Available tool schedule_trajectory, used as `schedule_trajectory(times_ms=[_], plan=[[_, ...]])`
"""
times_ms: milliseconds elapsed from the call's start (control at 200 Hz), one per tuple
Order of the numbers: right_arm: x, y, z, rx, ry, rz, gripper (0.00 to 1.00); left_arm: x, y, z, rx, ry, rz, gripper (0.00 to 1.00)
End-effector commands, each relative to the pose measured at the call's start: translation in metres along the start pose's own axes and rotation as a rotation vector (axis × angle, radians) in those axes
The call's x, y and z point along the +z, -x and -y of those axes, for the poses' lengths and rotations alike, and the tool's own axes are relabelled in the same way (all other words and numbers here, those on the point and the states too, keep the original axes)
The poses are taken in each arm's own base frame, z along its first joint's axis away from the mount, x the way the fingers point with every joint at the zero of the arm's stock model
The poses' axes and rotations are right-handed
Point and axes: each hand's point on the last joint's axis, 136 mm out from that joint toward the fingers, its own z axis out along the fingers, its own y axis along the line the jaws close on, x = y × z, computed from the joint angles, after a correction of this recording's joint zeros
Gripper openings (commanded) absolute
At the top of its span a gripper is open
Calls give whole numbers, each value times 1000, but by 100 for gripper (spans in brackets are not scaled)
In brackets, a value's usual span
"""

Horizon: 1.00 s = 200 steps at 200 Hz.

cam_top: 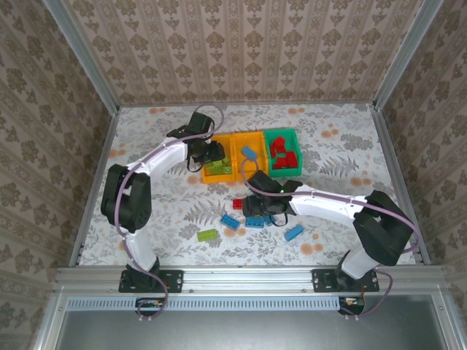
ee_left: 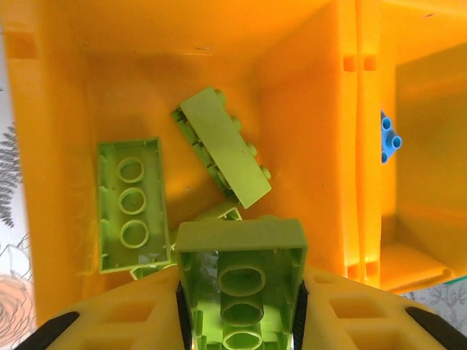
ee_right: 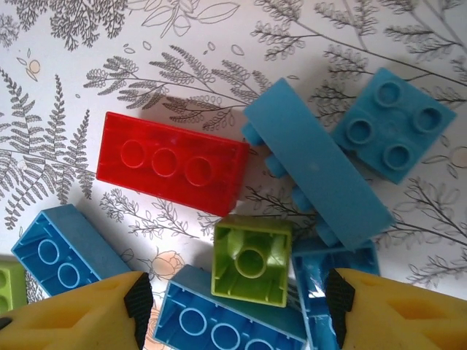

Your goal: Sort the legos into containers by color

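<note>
Pinching a lime green plastic brick [ee_left: 239,244], your left gripper [ee_left: 239,313] hangs over the left orange plastic bin [ee_left: 306,109] (other lime bricks [ee_left: 131,204] lie inside), likely to drop it; your right gripper [ee_right: 238,299], fingers spread, straddles a small lime brick [ee_right: 252,261] on the table [ee_right: 58,109], placed to grasp.

Orange containers [cam_top: 219,178] [cam_top: 252,169], two; green container [cam_top: 283,172], one; robot arms [cam_top: 157,157] [cam_top: 328,204], two; loose red lego [cam_top: 237,203], one
</note>
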Motion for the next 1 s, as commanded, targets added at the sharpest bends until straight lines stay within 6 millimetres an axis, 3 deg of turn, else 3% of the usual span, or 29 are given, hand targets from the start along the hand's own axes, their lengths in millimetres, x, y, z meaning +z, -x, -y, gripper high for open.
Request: schedule_trajectory(times_ms=[0,280,590,995], plan=[[-12,-3,17,18,-60,30,68,-2,21,1,13,-34,28,39],[-8,-26,41,-8,-140,-25,68,5,25,0,-6,-39,30,52],[2,-27,53,26,-169,-43,63,2,22,1,-19,-52,37,63],[11,-32,72,51,-190,-84,56,-2,23,-1,-32,-51,47,65]])
